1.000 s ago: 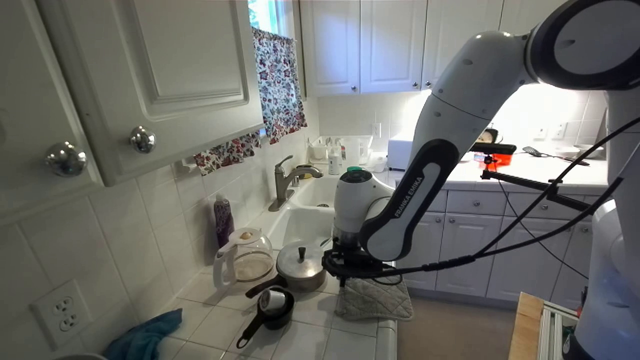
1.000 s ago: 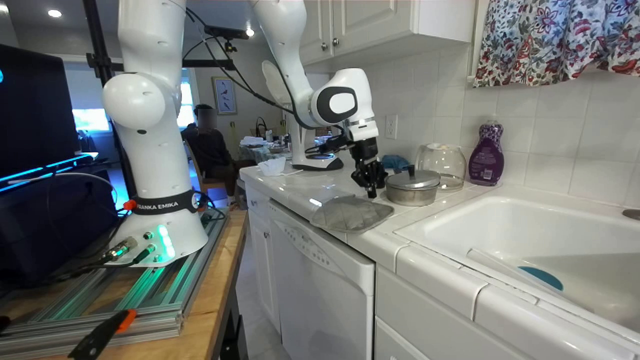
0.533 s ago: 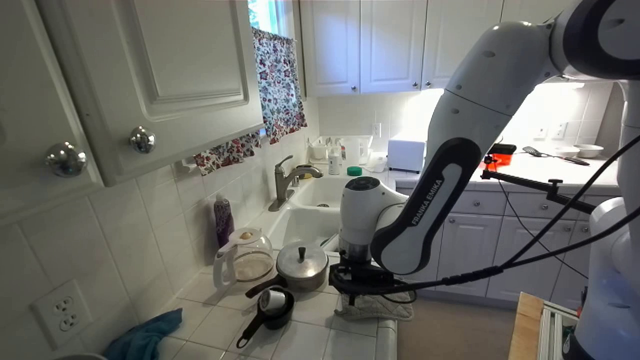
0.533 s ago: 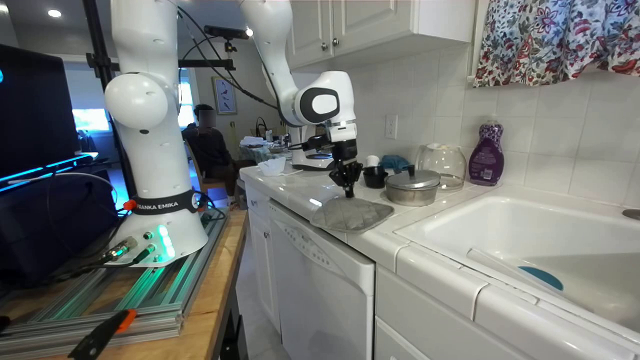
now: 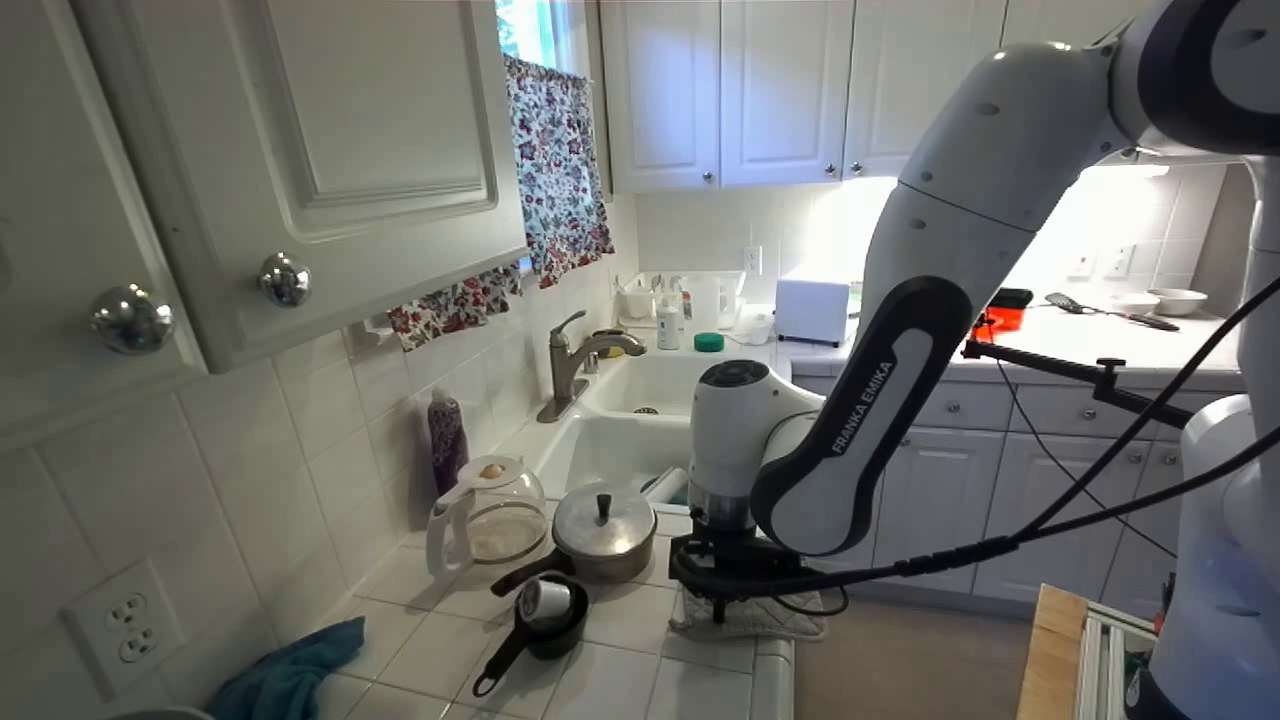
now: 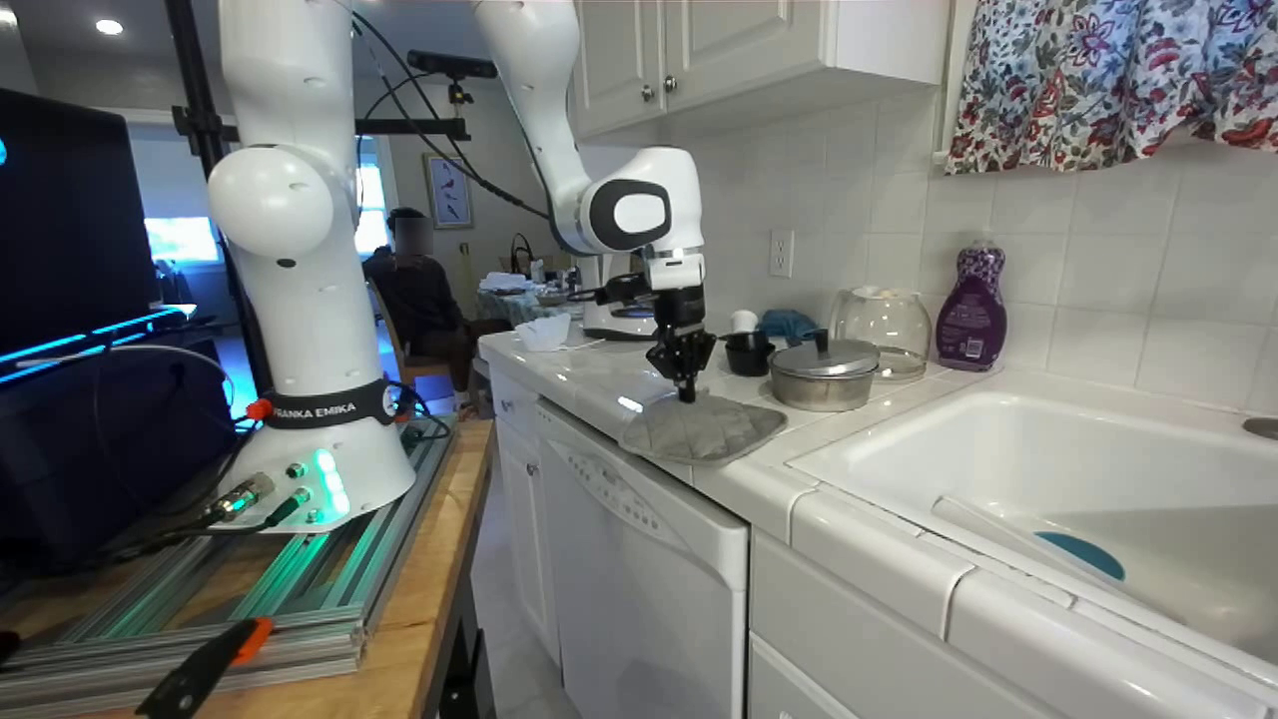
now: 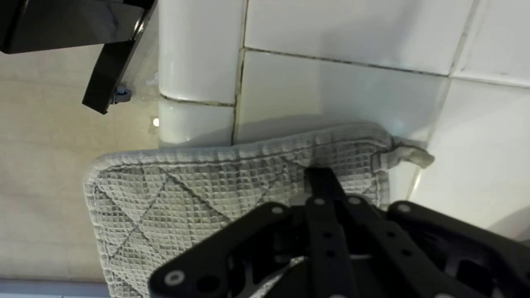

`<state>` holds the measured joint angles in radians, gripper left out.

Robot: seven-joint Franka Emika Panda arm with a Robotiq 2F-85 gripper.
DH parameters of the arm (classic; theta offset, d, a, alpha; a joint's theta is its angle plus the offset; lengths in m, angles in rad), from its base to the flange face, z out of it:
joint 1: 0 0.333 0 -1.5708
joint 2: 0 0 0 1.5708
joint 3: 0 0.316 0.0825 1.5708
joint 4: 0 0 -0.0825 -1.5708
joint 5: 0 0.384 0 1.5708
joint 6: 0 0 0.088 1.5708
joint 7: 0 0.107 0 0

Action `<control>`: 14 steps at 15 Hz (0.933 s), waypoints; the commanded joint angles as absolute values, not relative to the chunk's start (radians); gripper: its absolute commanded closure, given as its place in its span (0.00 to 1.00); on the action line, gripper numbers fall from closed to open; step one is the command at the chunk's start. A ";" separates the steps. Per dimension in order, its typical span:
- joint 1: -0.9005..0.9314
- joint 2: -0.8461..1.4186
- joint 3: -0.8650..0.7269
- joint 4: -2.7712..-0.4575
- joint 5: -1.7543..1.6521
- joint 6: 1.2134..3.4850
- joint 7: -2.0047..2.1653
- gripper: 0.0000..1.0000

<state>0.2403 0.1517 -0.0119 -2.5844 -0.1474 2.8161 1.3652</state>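
A grey quilted pot holder (image 6: 711, 429) lies flat at the counter's front edge, partly overhanging it. In the wrist view the cloth (image 7: 182, 198) fills the lower left, with its hanging loop (image 7: 408, 155) on the right. My gripper (image 7: 319, 176) points down over the part near that loop, its fingers together with nothing seen between them. In both exterior views the gripper (image 5: 719, 612) (image 6: 686, 394) is at or just above the cloth; whether the tips touch it I cannot tell. The arm hides part of the cloth in an exterior view.
A lidded metal pot (image 5: 604, 535) stands beside the gripper. Near it are a small black pan (image 5: 560, 640) with a white cup (image 5: 545, 600) in it, a glass carafe (image 5: 505, 520) and a purple bottle (image 6: 970, 310). The sink (image 6: 1098, 439) and a blue cloth (image 5: 290, 670) flank them.
My gripper has moved away from the lidded pot, towards the counter's front edge, and slightly down. The small black pan has come into sight behind it in one exterior view. The pot holder lies where it was.
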 commanded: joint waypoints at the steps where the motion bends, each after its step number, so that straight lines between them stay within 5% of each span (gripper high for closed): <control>1: 0.222 0.213 -0.021 -2.536 -0.154 2.803 1.369 1.00; 14: 0.190 0.396 -0.038 -2.263 -0.115 2.783 1.176 1.00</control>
